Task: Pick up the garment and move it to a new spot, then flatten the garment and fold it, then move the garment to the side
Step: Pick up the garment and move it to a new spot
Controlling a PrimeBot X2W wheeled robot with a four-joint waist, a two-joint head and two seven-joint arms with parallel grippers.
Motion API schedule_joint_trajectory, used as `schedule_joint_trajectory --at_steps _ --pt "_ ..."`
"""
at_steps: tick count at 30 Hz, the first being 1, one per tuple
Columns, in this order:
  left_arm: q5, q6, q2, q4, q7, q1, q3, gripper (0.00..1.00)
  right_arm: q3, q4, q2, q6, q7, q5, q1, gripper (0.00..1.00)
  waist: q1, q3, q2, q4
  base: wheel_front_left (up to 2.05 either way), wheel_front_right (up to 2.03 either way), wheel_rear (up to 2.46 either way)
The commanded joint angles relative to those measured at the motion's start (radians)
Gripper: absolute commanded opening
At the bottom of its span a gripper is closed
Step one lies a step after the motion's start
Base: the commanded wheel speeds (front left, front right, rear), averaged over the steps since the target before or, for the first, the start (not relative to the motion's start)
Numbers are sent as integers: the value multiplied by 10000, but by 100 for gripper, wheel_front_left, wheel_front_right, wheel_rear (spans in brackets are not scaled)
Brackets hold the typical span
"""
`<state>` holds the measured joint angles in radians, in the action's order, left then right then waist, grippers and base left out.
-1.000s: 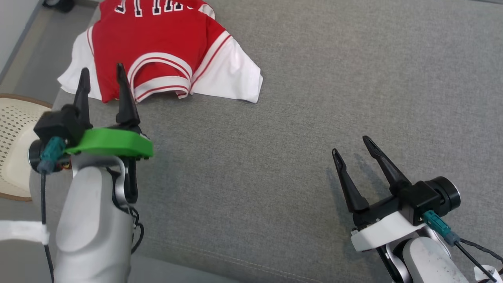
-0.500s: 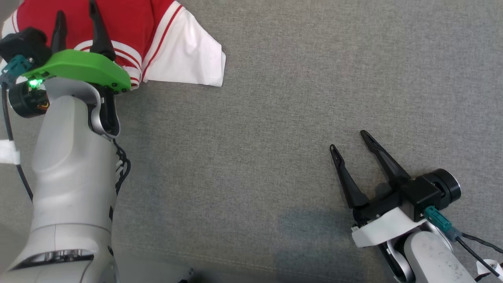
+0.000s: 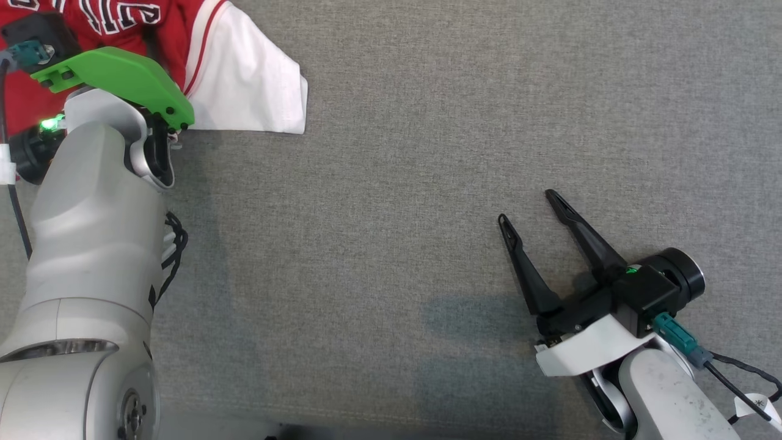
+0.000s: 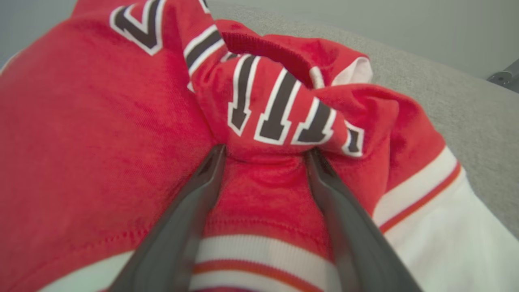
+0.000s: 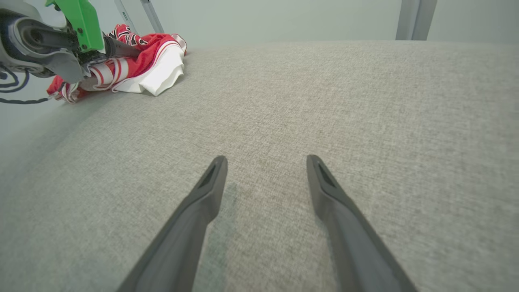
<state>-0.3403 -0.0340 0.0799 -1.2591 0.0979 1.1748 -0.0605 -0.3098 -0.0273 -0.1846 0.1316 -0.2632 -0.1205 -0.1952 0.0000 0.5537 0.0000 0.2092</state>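
Note:
The garment (image 3: pixel 244 91) is a red jersey with white sleeves, red-and-white trim and dark lettering. It lies crumpled at the top left of the head view on the grey fabric surface (image 3: pixel 427 153). In the left wrist view my left gripper (image 4: pixel 263 152) is open, its fingers pressed into the red cloth (image 4: pixel 101 121). A bunched fold of lettered fabric sits at their tips. The green wrist mount (image 3: pixel 116 76) hides those fingers from the head. My right gripper (image 3: pixel 526 206) is open and empty, low over bare surface at the lower right, far from the jersey (image 5: pixel 158 65).
Grey upholstery spreads wide between the two arms and to the right. A seam runs near its front edge (image 3: pixel 366 406). Pale wall and metal posts (image 5: pixel 413 18) stand beyond the far edge in the right wrist view.
The head camera has swung, shifting the whole picture. My left gripper has reached down and forward from above the jersey's collar edge into its cloth. The right gripper has stayed open and barely moved.

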Motion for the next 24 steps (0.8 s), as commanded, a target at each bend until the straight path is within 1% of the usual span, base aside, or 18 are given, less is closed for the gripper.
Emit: schedule_joint_trajectory --at_steps 1,2,3,4,10,15,17,24 --pt "89 -251 176 -125 3 23 61 100 50 -93 -57 -17 -14 -63 22 100 0 40 0 -79 0 0 0" --pt "157 -296 198 -144 48 22 134 100 63 -98 -53 -17 -13 -72 34 100 0 45 0 -91 0 0 0" --pt "173 -316 210 -163 119 5 173 65 70 -111 -48 -17 -1 -76 39 100 0 42 0 -98 0 0 0" --pt "183 -302 228 -168 240 -10 196 0 65 -133 -33 -17 2 -72 38 100 0 31 0 -104 0 0 0" --pt "250 -87 415 -80 1325 -321 324 0 -43 -261 179 -15 3 -142 13 100 0 -366 0 -118 0 0 0" --pt "220 80 589 273 1620 -518 300 0 -73 -324 325 -15 -5 -228 130 100 0 -842 0 -89 0 0 0" --pt "220 189 613 593 1682 -687 278 0 -58 -360 394 -15 -7 -250 207 100 0 -1117 0 -83 0 0 0" --pt "525 511 756 2879 1681 -1574 197 0 -42 -470 729 -15 -7 -393 468 100 0 -2244 0 -221 0 0 0"
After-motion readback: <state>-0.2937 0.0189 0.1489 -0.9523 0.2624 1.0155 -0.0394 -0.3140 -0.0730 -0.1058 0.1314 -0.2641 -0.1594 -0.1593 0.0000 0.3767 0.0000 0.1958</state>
